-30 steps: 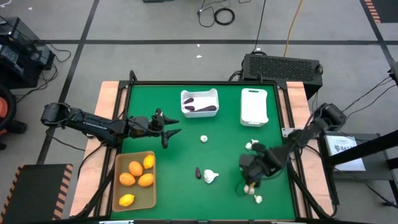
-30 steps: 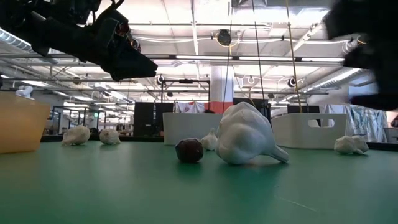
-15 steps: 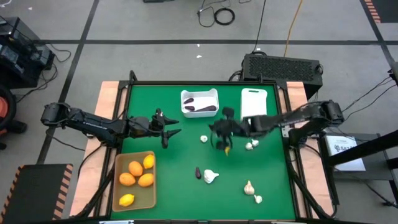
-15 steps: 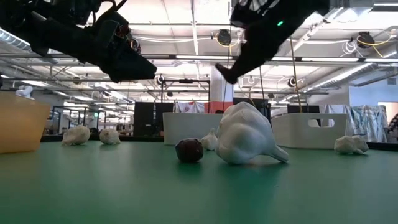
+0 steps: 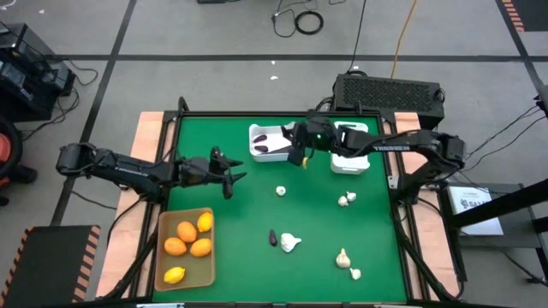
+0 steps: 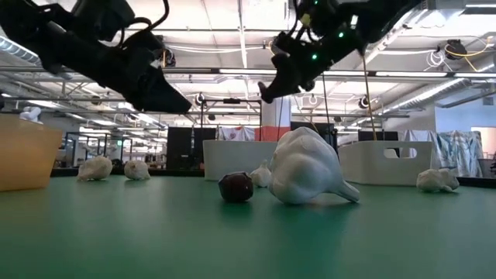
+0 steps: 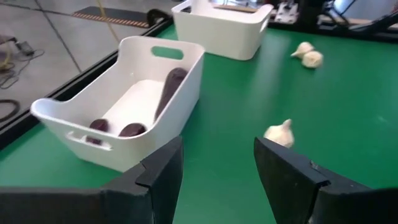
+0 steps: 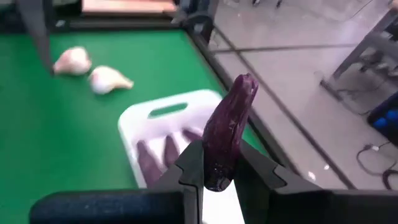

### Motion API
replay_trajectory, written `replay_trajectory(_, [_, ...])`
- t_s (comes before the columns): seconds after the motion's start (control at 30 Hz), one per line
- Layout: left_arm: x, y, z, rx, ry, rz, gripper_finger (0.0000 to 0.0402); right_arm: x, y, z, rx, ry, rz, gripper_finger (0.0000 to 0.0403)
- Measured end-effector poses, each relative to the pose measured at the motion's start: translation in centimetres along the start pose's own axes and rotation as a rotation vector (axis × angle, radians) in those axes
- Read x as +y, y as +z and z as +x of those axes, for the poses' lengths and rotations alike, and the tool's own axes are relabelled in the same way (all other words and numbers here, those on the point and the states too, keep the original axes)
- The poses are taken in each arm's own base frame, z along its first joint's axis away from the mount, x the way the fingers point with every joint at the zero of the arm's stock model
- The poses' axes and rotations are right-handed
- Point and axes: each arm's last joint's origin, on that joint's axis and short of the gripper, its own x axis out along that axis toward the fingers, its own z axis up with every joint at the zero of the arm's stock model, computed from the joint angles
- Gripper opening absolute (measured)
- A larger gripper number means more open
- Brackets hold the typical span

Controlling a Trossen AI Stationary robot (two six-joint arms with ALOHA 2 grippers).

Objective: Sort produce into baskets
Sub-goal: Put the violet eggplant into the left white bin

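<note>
table (image 5: 257, 197) first: eggplant delivery is under way. white squarish bin (image 5: 274, 142) already has purple pieces; right gripper (image 5: 300, 152), clamped on an eggplant (image 8: 227, 134), hovers at its edge. next, centre over it and release. left gripper (image 5: 229, 177) waits half open, empty.

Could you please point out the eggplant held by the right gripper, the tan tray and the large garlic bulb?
eggplant (image 8: 227, 134): right wrist view, mid-body.
tan tray (image 5: 160, 250): high view, left rim.
large garlic bulb (image 6: 304, 166): low view, body centre.
</note>
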Motion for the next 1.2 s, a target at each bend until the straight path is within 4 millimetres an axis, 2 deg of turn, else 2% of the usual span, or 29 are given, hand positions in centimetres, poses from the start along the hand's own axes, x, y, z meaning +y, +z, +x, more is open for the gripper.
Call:
replay_trajectory(0.17, [0.5, 0.0, 0.1, 0.003, 0.024, 0.008, 0.0203, -1.4, -0.9, 2.4, -0.039, -0.054, 0.014, 0.0058])
replay_trajectory(0.3, [0.5, 0.0, 0.1, 0.006, -0.002, 0.006, 0.0203, -2.0, -1.7, 3.5, -0.025, -0.075, 0.015, 0.0073])
replay_trajectory(0.63, [0.4, 0.0, 0.1, 0.009, -0.028, 0.014, 0.0203, -2.4, -2.1, 3.8, -0.007, -0.056, 0.094, 0.0168])
replay_trajectory(0.8, [0.4, 0.0, 0.1, 0.009, -0.029, 0.013, 0.0203, -2.1, -1.9, 3.6, -0.009, -0.030, 0.122, 0.0201])
replay_trajectory(0.9, [0.4, 0.0, 0.1, 0.009, -0.029, 0.013, 0.0203, -0.8, -1.0, 2.6, -0.039, 0.111, 0.137, 0.0211])
replay_trajectory(1.07, [0.4, 0.0, 0.1, 0.008, -0.030, 0.008, 0.0202, 3.4, -0.9, 1.3, 0.011, 0.294, 0.079, 0.0215])
replay_trajectory(1.2, [0.0, 0.1, 0.1, 0.011, -0.184, 0.011, 0.0202, 6.9, -1.2, 0.0, 0.109, 0.387, 0.050, 0.0215])
